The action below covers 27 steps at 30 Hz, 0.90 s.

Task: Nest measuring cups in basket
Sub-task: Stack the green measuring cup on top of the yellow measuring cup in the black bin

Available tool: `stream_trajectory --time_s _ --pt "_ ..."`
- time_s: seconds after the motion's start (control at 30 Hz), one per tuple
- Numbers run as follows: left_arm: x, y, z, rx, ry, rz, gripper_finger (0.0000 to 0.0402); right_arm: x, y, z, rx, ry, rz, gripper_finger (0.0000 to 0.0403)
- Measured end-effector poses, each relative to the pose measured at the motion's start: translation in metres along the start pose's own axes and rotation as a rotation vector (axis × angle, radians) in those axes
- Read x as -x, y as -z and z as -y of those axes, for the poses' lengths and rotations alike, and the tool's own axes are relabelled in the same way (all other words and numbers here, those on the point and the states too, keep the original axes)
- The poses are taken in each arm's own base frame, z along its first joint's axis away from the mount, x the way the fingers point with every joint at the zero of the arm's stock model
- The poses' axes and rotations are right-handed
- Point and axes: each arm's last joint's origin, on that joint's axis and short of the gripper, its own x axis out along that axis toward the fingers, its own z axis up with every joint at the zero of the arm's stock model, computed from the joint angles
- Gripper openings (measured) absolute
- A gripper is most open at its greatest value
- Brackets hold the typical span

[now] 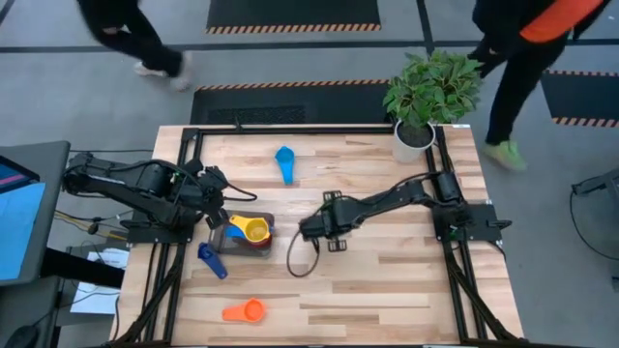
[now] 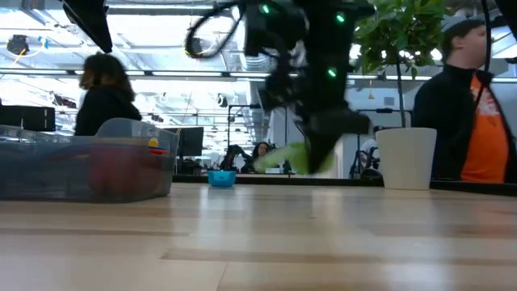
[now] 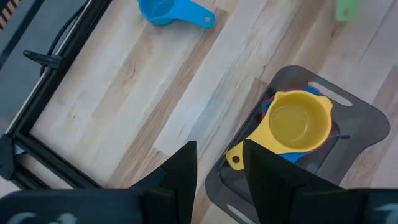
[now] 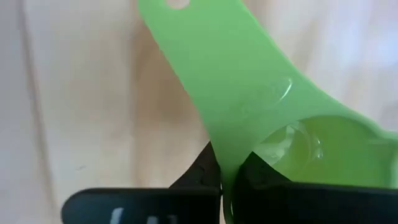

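step: right gripper [image 4: 227, 180] is pinching the green plastic measuring cup [image 4: 261, 112] by its handle.
next: carrying it to the dark grey translucent basket [image 1: 259, 244].

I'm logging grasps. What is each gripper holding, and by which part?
The right gripper pinches the green measuring cup at its handle, near the bowl. The left gripper holds nothing.

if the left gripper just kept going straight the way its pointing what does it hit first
Probably the basket. In the left wrist view the left gripper, jaws parted and empty, aims down at its near rim beside the yellow cup's handle. Depth is unclear, so the handle could come first.
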Motion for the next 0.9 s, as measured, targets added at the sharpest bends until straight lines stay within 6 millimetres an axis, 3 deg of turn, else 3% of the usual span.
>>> stream_trajectory --time_s 0.17,0.3,0.5,0.73,0.9 --pt "0.000 0.000 0.000 -0.001 -0.001 -0.002 0.0118 0.035 -0.031 0.035 -0.077 -0.010 0.167 0.0016" --pt "0.000 0.000 0.000 -0.017 -0.004 -0.002 0.0118 0.067 -0.050 0.062 -0.221 -0.158 0.314 0.0016" --pt "0.000 0.001 -0.001 -0.062 -0.015 -0.008 0.0118 0.111 -0.071 0.077 -0.366 -0.396 0.566 0.0016" --pt "0.000 -0.004 0.002 -0.120 0.005 0.045 0.0118 0.121 -0.087 0.064 -0.425 -0.467 0.713 0.0016" --pt "0.000 -0.005 0.004 -0.173 0.037 0.056 0.0118 0.098 -0.104 0.045 -0.470 -0.504 0.711 0.0016"
